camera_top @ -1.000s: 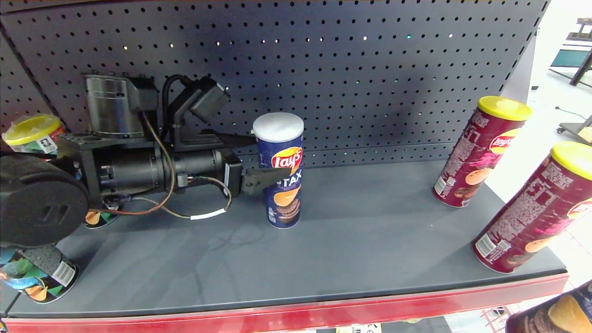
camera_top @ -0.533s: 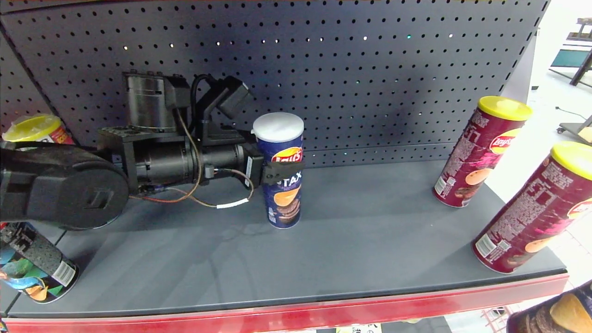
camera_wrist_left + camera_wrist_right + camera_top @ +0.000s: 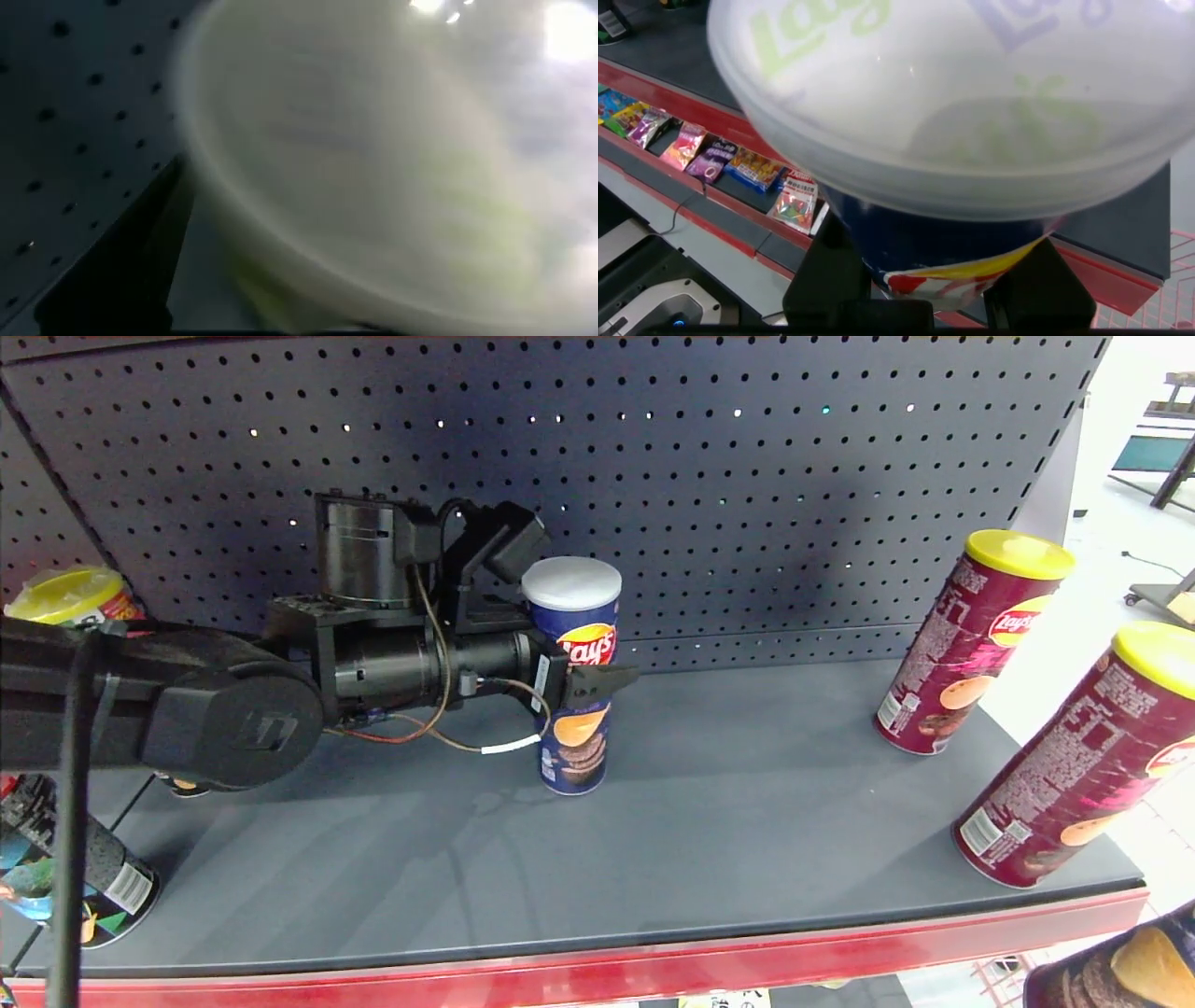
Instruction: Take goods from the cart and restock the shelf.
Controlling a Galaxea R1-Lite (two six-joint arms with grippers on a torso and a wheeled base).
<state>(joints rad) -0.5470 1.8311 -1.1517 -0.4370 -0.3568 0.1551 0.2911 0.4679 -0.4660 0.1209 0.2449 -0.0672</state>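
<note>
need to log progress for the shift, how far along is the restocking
Done: a blue can stands mid-shelf, with two red cans to its right. In hand: the left gripper is around that blue can, and the right gripper holds a second blue can off the shelf. Left: shelving that second can; there is bare room for more.

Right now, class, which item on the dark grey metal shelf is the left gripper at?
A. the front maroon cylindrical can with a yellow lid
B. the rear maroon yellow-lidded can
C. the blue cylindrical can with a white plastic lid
C: the left gripper sits at mid-height of the blue cylindrical can with a white plastic lid; the front maroon can and rear maroon can stand at the shelf's right end.
</note>
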